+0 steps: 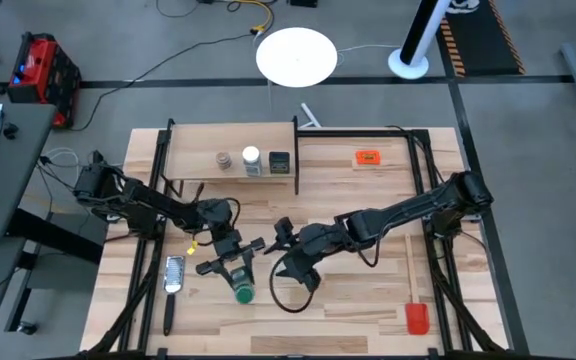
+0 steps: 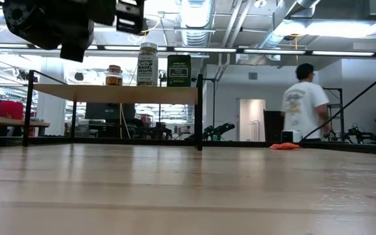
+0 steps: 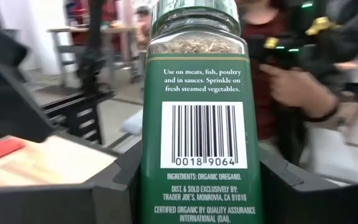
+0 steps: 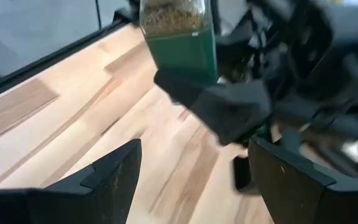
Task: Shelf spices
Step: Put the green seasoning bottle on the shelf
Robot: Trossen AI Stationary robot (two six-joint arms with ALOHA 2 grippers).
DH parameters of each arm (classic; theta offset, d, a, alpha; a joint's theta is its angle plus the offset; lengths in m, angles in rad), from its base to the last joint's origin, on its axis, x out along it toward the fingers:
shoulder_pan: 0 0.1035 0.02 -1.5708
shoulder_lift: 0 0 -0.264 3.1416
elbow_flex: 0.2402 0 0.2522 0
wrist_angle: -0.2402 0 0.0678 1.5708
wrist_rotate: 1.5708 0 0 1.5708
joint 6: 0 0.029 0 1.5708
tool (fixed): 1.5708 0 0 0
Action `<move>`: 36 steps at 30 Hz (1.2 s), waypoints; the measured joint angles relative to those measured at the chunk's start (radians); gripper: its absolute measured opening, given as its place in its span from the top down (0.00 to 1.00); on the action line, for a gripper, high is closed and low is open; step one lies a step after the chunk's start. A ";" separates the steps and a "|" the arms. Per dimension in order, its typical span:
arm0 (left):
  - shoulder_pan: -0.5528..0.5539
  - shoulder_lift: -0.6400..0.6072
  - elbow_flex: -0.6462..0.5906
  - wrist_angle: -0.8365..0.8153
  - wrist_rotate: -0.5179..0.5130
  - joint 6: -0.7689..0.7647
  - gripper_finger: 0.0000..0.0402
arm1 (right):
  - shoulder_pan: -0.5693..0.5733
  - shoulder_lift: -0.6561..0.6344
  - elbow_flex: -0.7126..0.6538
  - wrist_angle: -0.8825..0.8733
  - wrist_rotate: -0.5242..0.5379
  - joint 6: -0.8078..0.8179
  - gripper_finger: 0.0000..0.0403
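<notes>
Above the table's near side, left end effector (image 1: 240, 277) grips green-lidded jar (image 1: 244, 292).

The low view looks level across a pale wooden surface (image 2: 188, 189); the shelf (image 2: 113, 94), a light-wood plank on a thin black frame, stands at the far left; on it sit three containers in a row, close together: a brownish jar (image 2: 114, 76), a clear jar with white lid (image 2: 147, 64) and a black tin (image 2: 179, 70); a dark arm part (image 2: 64, 23) hangs in the upper left corner, above the shelf, its tool not distinguishable; a flat orange tag (image 2: 284, 146) lies at the surface's far edge; beyond it a person in a white shirt (image 2: 302, 104) stands in the room.
</notes>
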 joint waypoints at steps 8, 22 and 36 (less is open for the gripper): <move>-0.012 -0.001 0.000 -0.196 -0.269 -0.030 0.56 | -0.002 0.000 0.000 -0.255 0.000 0.209 0.26; 0.014 -0.001 0.000 -0.294 -0.504 -0.121 0.56 | 0.003 0.004 0.000 -0.210 0.111 0.127 0.26; 0.012 -0.001 -0.002 -0.254 -0.590 0.012 0.56 | 0.030 -0.004 0.000 -0.247 0.178 0.142 0.26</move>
